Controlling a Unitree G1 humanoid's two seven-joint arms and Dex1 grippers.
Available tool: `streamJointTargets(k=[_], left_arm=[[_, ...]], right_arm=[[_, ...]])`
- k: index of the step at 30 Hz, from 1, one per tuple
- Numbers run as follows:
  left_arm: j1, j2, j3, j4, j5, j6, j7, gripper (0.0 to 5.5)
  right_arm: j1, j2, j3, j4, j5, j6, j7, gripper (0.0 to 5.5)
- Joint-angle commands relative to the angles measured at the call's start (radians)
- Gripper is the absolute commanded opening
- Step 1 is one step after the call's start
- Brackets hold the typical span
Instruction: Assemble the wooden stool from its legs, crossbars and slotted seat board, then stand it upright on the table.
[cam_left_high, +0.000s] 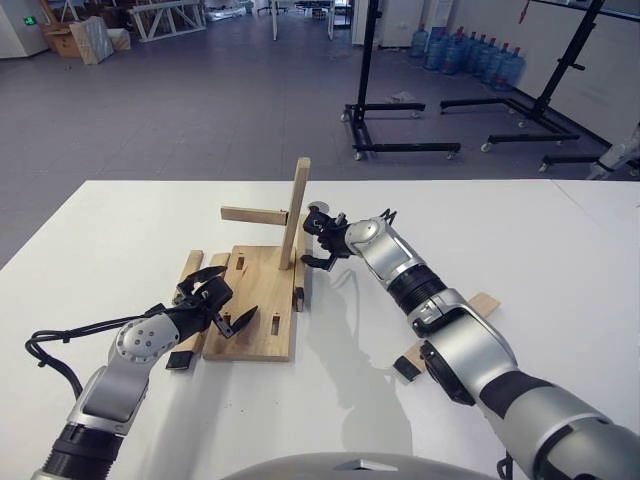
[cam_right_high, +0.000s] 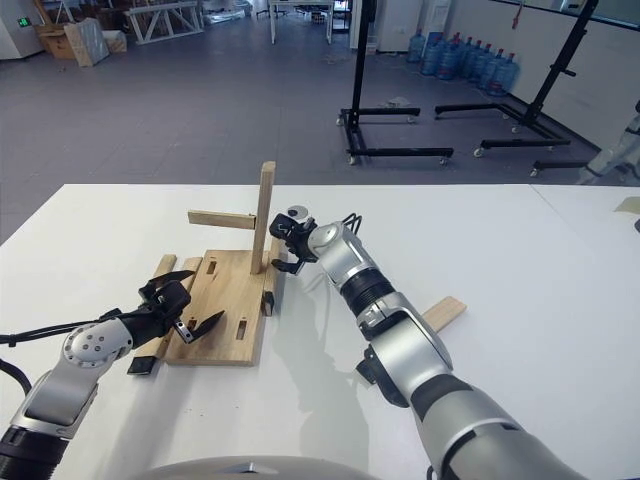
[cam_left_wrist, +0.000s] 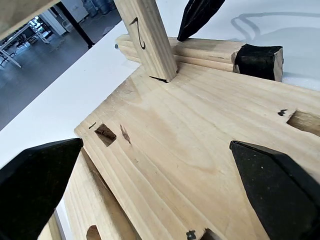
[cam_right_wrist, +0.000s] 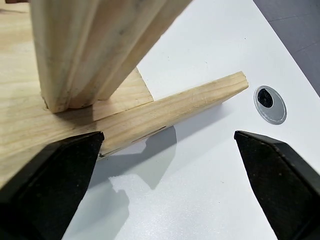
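Left gripper (cam_left_high: 222, 298) spread over seat board (cam_left_high: 262, 288), lower left; right gripper (cam_left_high: 318, 244) spread beside upright leg (cam_left_high: 296, 210), centre; leg bears pencilled "2".

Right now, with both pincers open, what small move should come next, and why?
Probably ease the right pincer onto the upright pale wooden leg and close: it stands in a far slot of the flat slotted wooden seat board, and the open pincer sits just beside it, apart.
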Motion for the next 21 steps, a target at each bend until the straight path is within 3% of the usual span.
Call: streamJointTargets(k=[1, 6, 11, 16, 18, 21], left_arm=[[-0.015, 0.006, 0.002, 0.016, 0.004, -0.003, -0.005, 5.40], [-0.012, 0.002, 0.015, 0.013, -0.004, 0.000, 0.005, 5.40], [-0.023, 0.000, 0.021, 0.014, -0.010, 0.002, 0.008, 5.40], [-0.012, -0.007, 0.035, -0.007, -0.015, 0.012, 0.023, 5.40], [0.068, -0.020, 0.085, -0.083, -0.038, 0.040, 0.057, 5.40], [0.300, -0.110, 0.227, -0.297, -0.100, 0.110, 0.152, 5.40]], right_arm=[[0.060, -0.100, -0.038, -0.073, 0.024, 0.121, 0.061, 4.82], [0.049, -0.154, -0.158, -0.313, 0.132, 0.275, 0.105, 4.82], [0.112, -0.194, -0.180, -0.522, 0.182, 0.392, 0.099, 4.82], [0.328, -0.417, -0.268, -0.792, 0.150, 0.576, 0.039, 4.82], [0.480, -0.499, -0.327, -1.001, 0.135, 0.684, 0.004, 4.82], [0.493, -0.508, -0.331, -1.176, 0.173, 0.811, -0.014, 4.82]])
